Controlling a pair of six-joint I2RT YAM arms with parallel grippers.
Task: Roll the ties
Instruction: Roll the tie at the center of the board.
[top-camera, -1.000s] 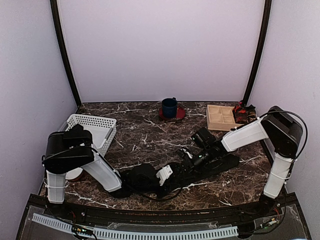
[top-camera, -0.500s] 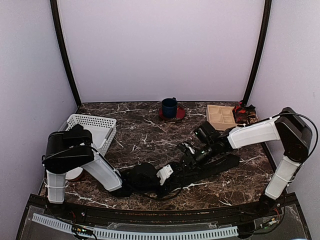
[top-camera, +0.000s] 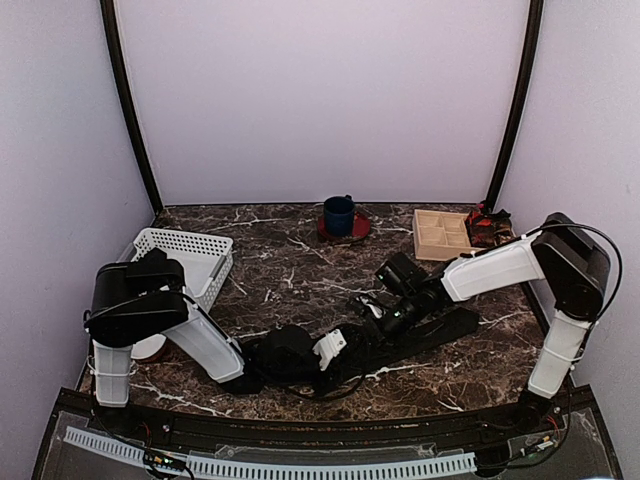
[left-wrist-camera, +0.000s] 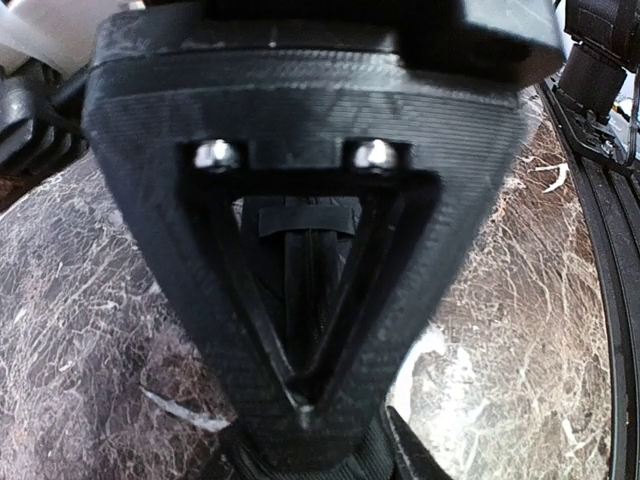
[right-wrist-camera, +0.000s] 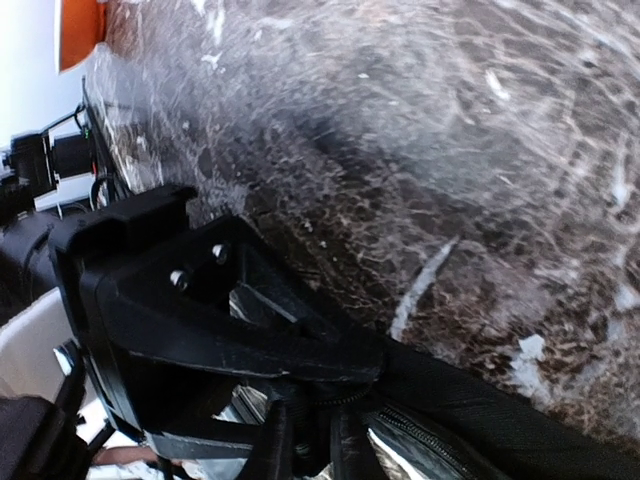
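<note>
Dark brown marble table (top-camera: 300, 270) with white veins is filling the booth floor. Plain pale lavender back wall (top-camera: 320, 100) is rising behind it, side walls (top-camera: 50, 150) closing in left and right. Two black poles (top-camera: 128, 110) are running up the back corners. Even, soft light is falling from above, no hard shadows. White basket (top-camera: 180, 240) is sitting far left, blue mug (top-camera: 339, 214) on a red saucer (top-camera: 358, 230) at the back centre, wooden compartment tray (top-camera: 440, 235) back right. White perforated strip (top-camera: 270, 465) is edging the front.

White basket (top-camera: 150, 240) left – blue mug (top-camera: 339, 214) on red saucer (top-camera: 359, 230), wooden tray (top-camera: 417, 237) rear.
</note>
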